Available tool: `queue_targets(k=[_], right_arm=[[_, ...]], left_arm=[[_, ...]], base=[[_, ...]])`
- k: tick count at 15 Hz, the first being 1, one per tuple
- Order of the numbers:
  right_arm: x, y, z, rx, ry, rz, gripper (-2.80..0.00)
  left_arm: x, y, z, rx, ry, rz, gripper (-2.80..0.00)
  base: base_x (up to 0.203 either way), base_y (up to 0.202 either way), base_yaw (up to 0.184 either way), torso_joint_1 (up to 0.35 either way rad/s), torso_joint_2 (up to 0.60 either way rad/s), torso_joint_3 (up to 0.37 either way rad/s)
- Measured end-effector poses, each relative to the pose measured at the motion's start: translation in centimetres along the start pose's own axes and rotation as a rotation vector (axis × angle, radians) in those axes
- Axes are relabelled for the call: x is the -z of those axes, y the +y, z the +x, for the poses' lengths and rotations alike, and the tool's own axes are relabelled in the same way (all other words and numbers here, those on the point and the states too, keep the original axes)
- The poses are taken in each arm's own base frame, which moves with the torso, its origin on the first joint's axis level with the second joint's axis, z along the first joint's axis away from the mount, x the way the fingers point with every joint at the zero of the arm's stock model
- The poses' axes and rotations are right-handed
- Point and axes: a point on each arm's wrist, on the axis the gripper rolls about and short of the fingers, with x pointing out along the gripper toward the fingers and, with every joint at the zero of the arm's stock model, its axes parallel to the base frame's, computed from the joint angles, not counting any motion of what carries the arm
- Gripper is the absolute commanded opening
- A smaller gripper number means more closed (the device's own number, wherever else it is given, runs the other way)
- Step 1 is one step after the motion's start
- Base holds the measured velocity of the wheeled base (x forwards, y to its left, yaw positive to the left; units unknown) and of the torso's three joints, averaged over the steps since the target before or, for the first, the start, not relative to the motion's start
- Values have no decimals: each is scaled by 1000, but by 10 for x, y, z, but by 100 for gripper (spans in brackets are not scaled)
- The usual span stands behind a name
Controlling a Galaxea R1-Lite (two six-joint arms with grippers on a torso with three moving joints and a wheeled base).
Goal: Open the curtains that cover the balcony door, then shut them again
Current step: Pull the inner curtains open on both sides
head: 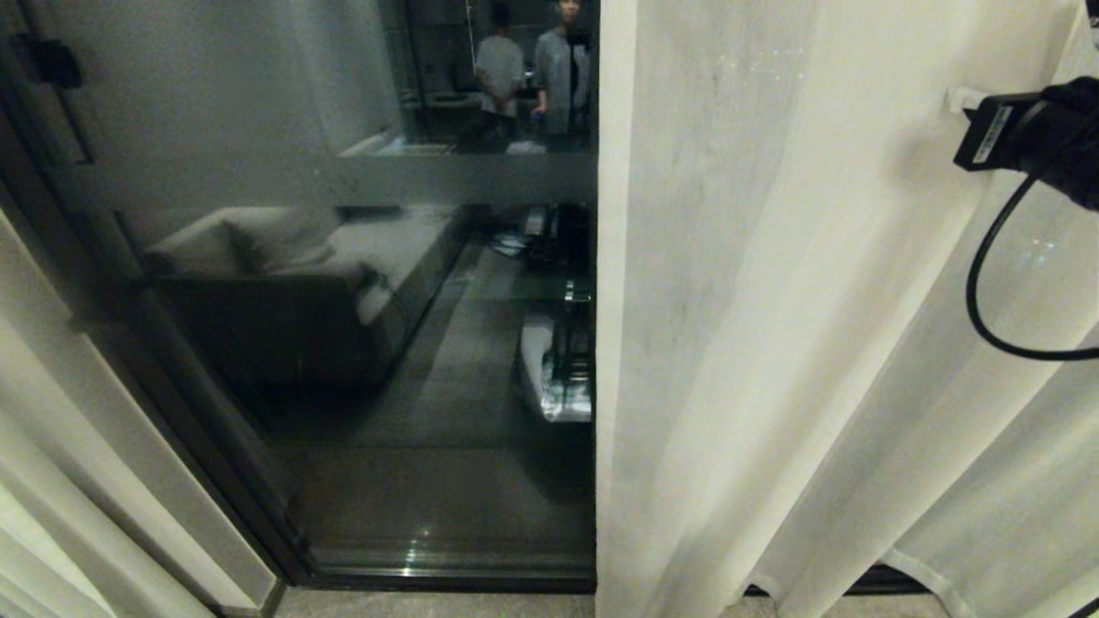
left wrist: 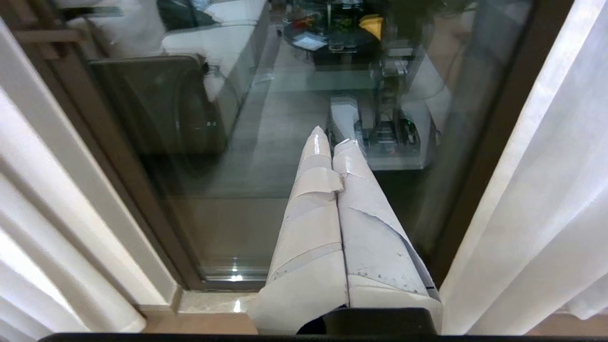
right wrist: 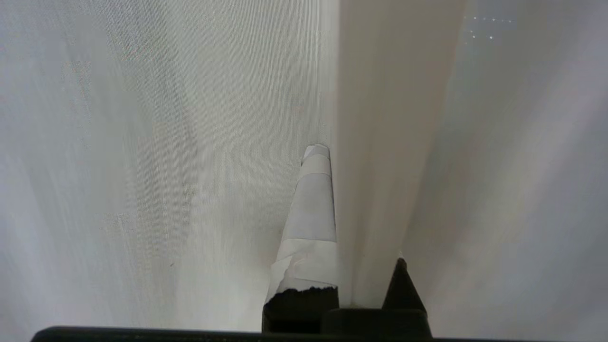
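Taped fingers [right wrist: 308, 223] of the right gripper [right wrist: 332, 156] pinch a fold of the curtains [head: 773, 343] at three o'clock; balcony door [head: 386, 386] glass lies bare from the hem leftward; left gripper [left wrist: 332, 142] closed, empty.

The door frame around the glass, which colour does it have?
The door frame is dark brown, nearly black. The left wrist view shows it best.

Right curtain panel [head: 773, 343] hanging before the right half of the balcony door [head: 343, 343]; left panel [head: 51, 481] drawn aside past the door's left frame. Between them, bare glass down to the floor sill. Right gripper [right wrist: 332, 152] high on the right, pinching a fold of the right panel. Left gripper [left wrist: 332, 140] before the glass, touching nothing.
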Motion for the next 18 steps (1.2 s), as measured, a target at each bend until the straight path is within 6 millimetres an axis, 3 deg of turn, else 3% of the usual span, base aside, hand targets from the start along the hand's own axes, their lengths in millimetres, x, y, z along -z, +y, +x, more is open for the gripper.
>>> queue_targets(k=[18], right_arm=[[2,-7,2,23,8,-6,-280]], left_arm=[[0,0,0,0,0,0,-280]], base=[[0,-187,2,0,4,2]])
